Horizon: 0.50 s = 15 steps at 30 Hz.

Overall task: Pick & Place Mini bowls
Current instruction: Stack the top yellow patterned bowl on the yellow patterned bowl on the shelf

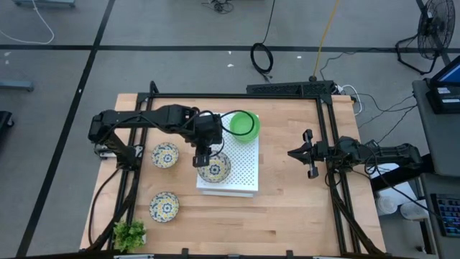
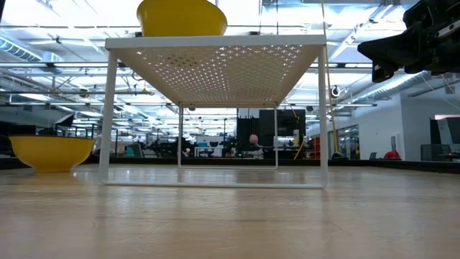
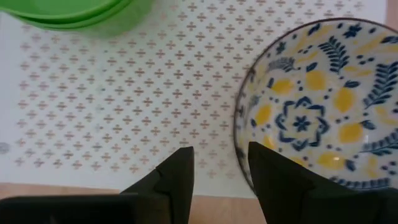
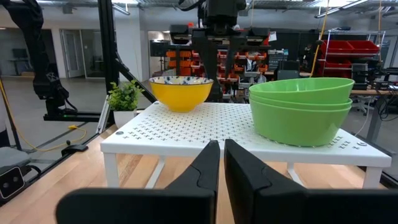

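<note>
Placing step, by the look of it. In the high view's centre, left tool (image 1: 203, 160) low over the near-left rim of a patterned bowl (image 1: 214, 167) sitting on the white perforated board (image 1: 244, 162). In the left wrist view, fingers (image 3: 177, 177) parted a little, the bowl's rim (image 3: 245, 134) close to the gap but no firm pinch visible; probably just let go or about to grip, hard to say which. Nothing clearly held.

Stacked green bowls (image 1: 244, 124) at the board's upper edge, just above centre frame; two rims plain in the right wrist view (image 4: 301, 106), a third possibly nested beneath. Two more patterned bowls on the counter (image 1: 302, 208) left of the board: one mid-left (image 1: 165, 155), one lower left (image 1: 164, 207). Small plant (image 1: 129, 233) at the lower-left corner.

Right tool (image 1: 310, 153) waiting at right of centre, well apart from the board, fingers nearly together with only a thin slit between, holding nothing.

Next move, judged from this: lift the left tool clear of the rim without dragging the bowl, then reach left to the nearer counter bowl.

Hidden or poor: bowl bases under the arm, the exact count in the green stack, and finger-to-rim contact.
</note>
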Motion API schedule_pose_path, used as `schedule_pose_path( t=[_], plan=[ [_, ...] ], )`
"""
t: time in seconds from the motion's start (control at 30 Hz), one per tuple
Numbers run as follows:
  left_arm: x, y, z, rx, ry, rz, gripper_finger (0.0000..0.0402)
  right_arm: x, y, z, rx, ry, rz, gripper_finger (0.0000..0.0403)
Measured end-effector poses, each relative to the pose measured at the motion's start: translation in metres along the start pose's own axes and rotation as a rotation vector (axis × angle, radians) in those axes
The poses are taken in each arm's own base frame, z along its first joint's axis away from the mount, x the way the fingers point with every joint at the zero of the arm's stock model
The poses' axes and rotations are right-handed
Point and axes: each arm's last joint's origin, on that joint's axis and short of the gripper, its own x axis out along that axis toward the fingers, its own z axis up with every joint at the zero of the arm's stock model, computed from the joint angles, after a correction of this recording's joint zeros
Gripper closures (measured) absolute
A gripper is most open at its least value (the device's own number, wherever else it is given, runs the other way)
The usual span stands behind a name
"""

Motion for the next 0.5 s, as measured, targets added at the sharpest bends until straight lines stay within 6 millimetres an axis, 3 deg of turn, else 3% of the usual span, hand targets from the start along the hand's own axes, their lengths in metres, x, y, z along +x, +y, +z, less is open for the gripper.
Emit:
schedule_pose_path(
  t=[0.3, 0.5],
  plan=[
    [-0.001, 0.000, 0.000, 0.016, 0.005, 0.012, 0.0239, 0.000, 0.000, 0.000, 0.000, 0.000, 0.000, 0.0392],
    [-0.027, 0.000, 0.005, 0.016, -0.033, 0.013, 0.0244, 0.000, 0.000, 0.000, 0.000, 0.000, 0.000, 0.0387]
  ],
)
